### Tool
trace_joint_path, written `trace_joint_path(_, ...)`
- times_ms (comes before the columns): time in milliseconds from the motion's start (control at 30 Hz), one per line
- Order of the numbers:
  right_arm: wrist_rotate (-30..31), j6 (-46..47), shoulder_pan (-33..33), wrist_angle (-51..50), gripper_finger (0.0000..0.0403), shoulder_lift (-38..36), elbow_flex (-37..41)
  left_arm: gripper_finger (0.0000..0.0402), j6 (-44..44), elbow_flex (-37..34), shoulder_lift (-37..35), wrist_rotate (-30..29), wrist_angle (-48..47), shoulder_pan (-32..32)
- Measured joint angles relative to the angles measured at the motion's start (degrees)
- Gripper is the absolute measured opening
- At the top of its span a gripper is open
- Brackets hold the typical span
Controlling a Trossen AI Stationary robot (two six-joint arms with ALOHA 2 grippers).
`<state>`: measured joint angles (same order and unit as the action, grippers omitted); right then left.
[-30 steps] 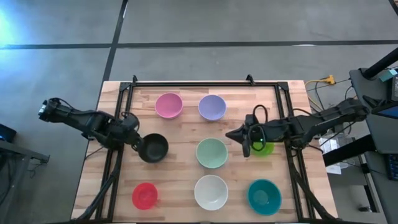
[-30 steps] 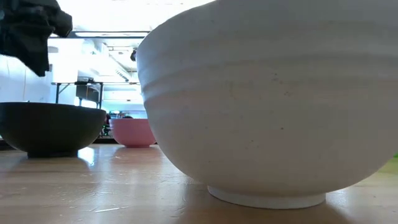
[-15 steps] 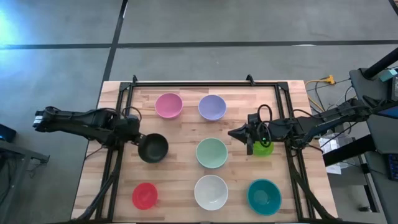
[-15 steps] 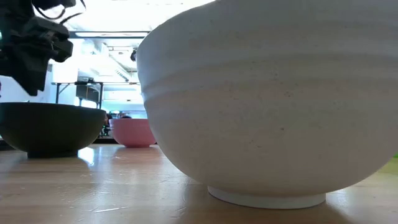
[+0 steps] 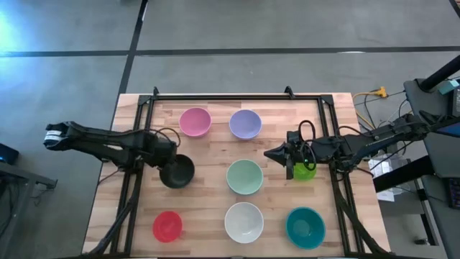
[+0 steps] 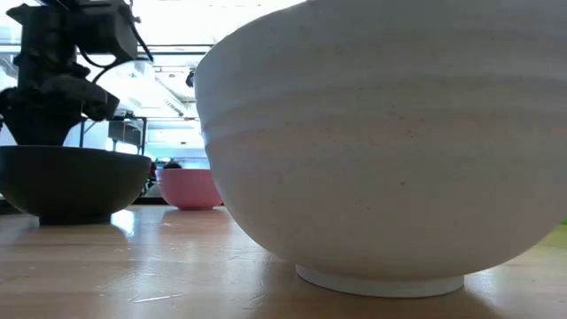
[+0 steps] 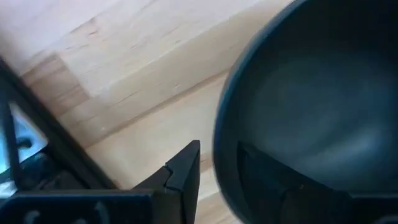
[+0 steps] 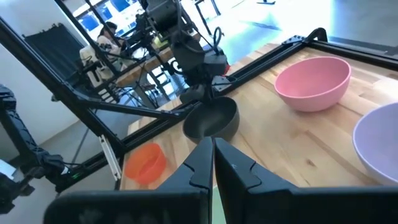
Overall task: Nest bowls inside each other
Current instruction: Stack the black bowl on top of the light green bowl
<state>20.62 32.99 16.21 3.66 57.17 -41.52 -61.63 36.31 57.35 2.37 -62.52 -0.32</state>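
**Bowls on a wooden table, one arm at the black bowl**

The wooden table (image 5: 215,147) was made of pale planks with a black metal frame (image 5: 237,96) around its edge. The floor beside it was grey with dark lines. From table height, a bright room with tables and lights showed far behind.

Seen from above, with the green-blue-tinted mint bowl (image 5: 245,176) as the middle of a clock, the pink bowl (image 5: 195,121) sat at about eleven o'clock. The lavender bowl (image 5: 245,124) sat at twelve. The black bowl (image 5: 177,171) sat at nine. The lime green bowl (image 5: 305,170) sat at three, partly hidden under the right arm. The red bowl (image 5: 167,226) sat at about eight, the white bowl (image 5: 244,222) at six, and the teal bowl (image 5: 305,227) at about five. All the bowls stood apart, none inside another.

The left gripper (image 5: 167,154) was at the rim of the black bowl. One finger (image 7: 183,171) was outside the wall and the other was inside, so the rim sat between them. I could not tell if they were squeezing it.

The right gripper (image 5: 269,154) hung between the mint bowl and the lime green bowl. Its fingers (image 8: 202,163) were pressed together and held nothing.
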Motion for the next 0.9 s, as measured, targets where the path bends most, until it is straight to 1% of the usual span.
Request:
trace_joint_path(167,-0.02,0.0,0.0,-0.01,0.0008,-0.02,-0.02,0.0086,5.07,-0.19,3.78,1.92,5.38,0.0)
trace_joint_path(233,-0.02,0.0,0.0,0.0,0.0008,-0.02,-0.02,0.007,6.62,-0.15,4.9,2.92,7.34,0.06)
trace_joint_path(333,-0.02,0.0,0.0,-0.01,0.0008,-0.02,-0.02,0.0022,7.76,-0.15,6.08,4.58,9.09,0.37)
trace_joint_path(367,-0.04,0.0,0.0,-0.02,0.0008,-0.02,-0.02,0.0012,8.18,-0.07,6.39,4.89,9.64,0.37)
trace_joint_path(533,-0.04,0.0,0.0,-0.06,0.0009,-0.02,-0.02,0.0002,10.2,1.88,6.65,6.2,10.09,0.37)
trace_joint_path(700,-0.04,-0.06,0.02,-0.44,0.0008,-0.02,-0.04,0.0001,13.3,7.79,5.35,6.15,10.01,0.37)
trace_joint_path(833,-0.06,-0.57,0.02,-1.22,0.0008,-0.09,0.06,0.0001,17.47,15.38,5.34,4.41,10.71,0.36)
trace_joint_path(900,-0.06,-0.67,0.02,-3.14,0.0008,-0.21,0.09,0.0001,19.58,19.48,6.02,4.38,13.65,0.37)
